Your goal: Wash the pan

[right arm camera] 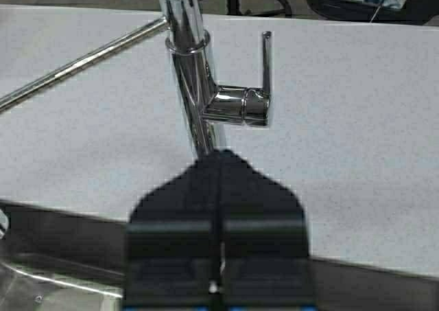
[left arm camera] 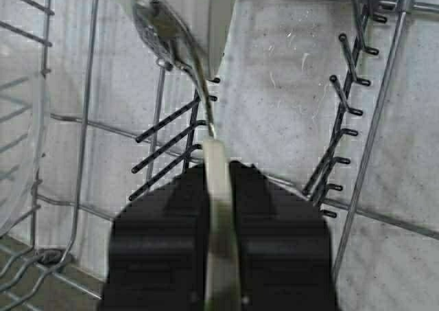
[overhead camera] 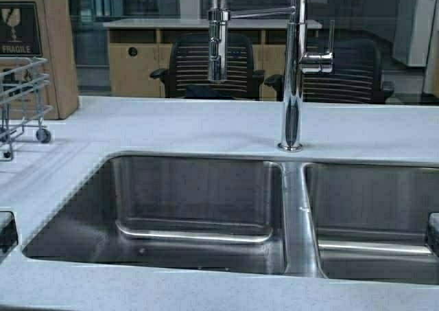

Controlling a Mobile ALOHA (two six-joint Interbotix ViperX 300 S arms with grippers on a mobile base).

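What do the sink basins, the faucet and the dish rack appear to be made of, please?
Sink basins: brushed stainless steel by the look, dull grey with soft streaked reflections.
Faucet: polished chrome-like metal, with mirror-bright highlights.
Dish rack: thin metal wire; its dark prongs seem coated, perhaps in plastic.

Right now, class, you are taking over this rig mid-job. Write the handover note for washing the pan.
The left end effector is shut on the pan by its handle, inside the rack.
The right end effector is shut and empty, facing the lever of the faucet.
The sink has nothing in either basin and no water is running.
Done: the pan is gripped. Whether it has been washed cannot be told.
Left, if unwashed: probably carry it to the sink, open the lever and rinse.
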